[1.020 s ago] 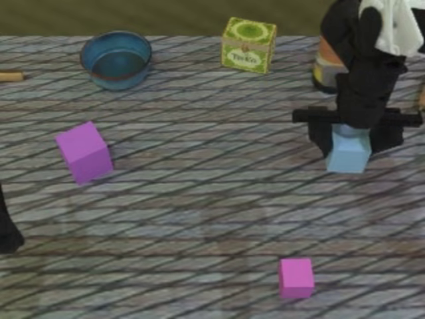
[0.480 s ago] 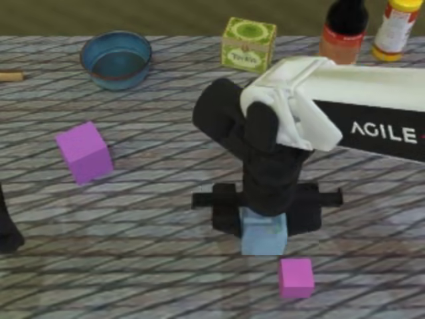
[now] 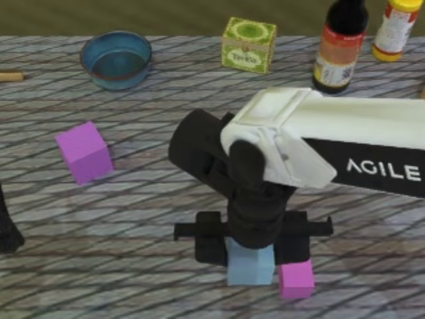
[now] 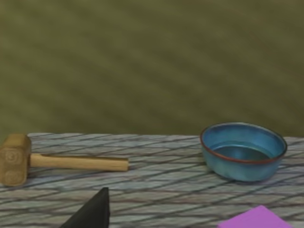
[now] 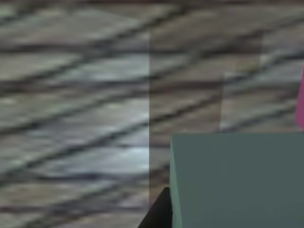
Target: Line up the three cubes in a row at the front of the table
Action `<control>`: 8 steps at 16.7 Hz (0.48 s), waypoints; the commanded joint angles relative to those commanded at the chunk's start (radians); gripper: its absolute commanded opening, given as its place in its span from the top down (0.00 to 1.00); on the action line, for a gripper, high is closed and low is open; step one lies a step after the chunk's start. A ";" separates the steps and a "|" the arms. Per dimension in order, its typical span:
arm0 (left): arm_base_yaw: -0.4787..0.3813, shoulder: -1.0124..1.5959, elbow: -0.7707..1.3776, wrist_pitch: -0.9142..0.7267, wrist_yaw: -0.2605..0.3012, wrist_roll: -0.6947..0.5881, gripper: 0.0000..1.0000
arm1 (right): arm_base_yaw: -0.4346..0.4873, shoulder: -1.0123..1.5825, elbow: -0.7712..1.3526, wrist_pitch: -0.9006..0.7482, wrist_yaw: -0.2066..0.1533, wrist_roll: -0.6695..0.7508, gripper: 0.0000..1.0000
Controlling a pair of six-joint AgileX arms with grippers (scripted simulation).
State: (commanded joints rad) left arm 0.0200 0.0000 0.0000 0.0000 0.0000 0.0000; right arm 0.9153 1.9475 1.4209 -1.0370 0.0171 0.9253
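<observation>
A blue bowl (image 3: 116, 58) sits well behind and to the left of the right gripper (image 3: 251, 256); its inside looks bare. The green tea box (image 3: 248, 44) stands closed, directly behind the gripper at the far edge of the table (image 3: 153, 199). A dark sauce bottle (image 3: 339, 46) and a yellow-capped bottle (image 3: 396, 28) stand behind and to the gripper's right, both capped and both cut off by the picture's top edge.

The right gripper reaches over the front of the table, its fingers closed on the light blue cube (image 3: 250, 264), which is near the table's front edge. The arm hides the cube's top. The small pink-magenta cube (image 3: 296, 278) lies just beside the blue one, on the gripper's right; whether they touch cannot be told. The large purple-magenta cube (image 3: 84, 151) lies well apart, to the gripper's left and farther back.

The left gripper (image 3: 8, 229) is parked at the table's left edge, mostly out of frame. Its wrist view shows a wooden mallet (image 4: 28, 161) beside the bowl.
</observation>
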 joint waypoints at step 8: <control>0.000 0.000 0.000 0.000 0.000 0.000 0.00 | 0.003 0.085 -0.125 0.216 0.001 0.002 1.00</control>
State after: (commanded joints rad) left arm 0.0200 0.0000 0.0000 0.0000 0.0000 0.0000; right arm 0.9185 2.0325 1.2961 -0.8212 0.0181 0.9276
